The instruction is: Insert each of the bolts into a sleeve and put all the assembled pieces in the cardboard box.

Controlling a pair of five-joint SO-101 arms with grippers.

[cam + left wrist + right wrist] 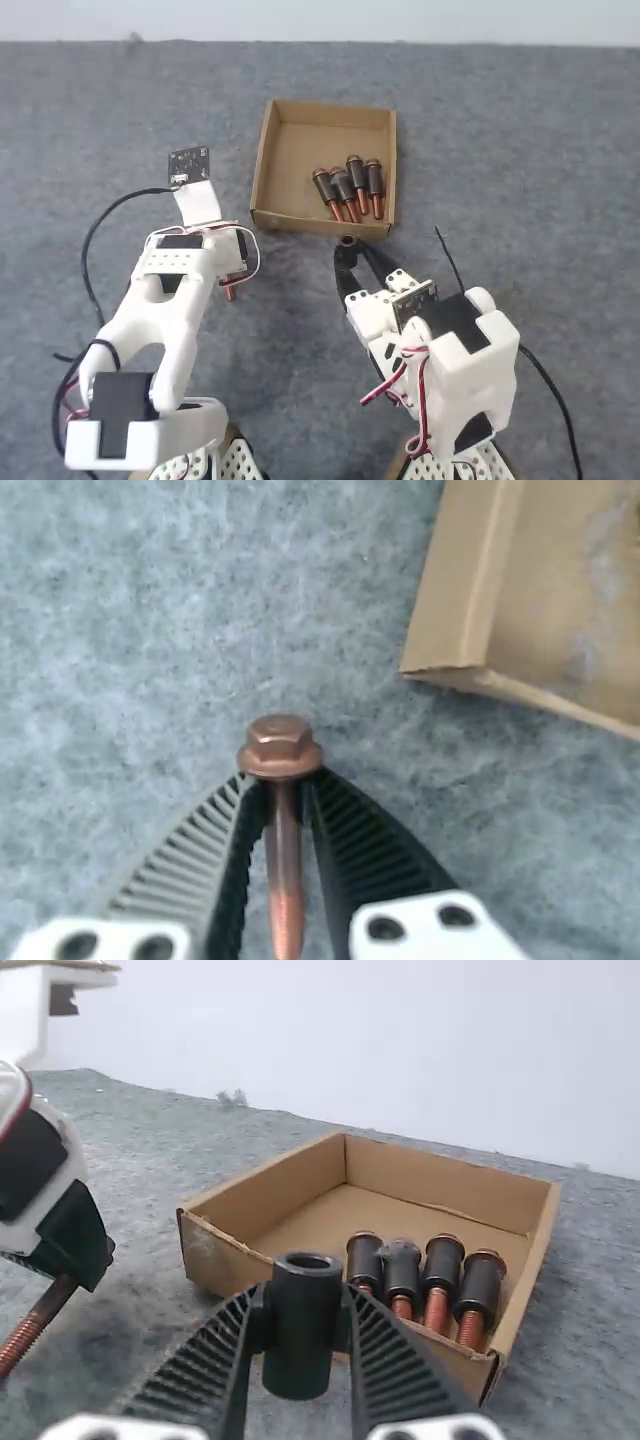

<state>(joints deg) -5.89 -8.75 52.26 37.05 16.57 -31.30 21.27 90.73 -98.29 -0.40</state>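
Fuzzy grey cloth table cover (520, 130), matt brown cardboard box (320, 223), glossy copper-coloured metal hex bolt (280, 750), smooth matt black cylindrical sleeve (303, 1325)

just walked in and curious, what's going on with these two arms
The left gripper holds a copper bolt and the right gripper a black sleeve, both close to the cardboard box. Four assembled pieces already lie inside it. The held bolt is not yet in the sleeve.

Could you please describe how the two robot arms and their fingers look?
The left arm and the right arm have white plastic shells with black motor blocks. Thin red and white wires run along them; a black cable loops beside the left arm. The fingers are black and ribbed.
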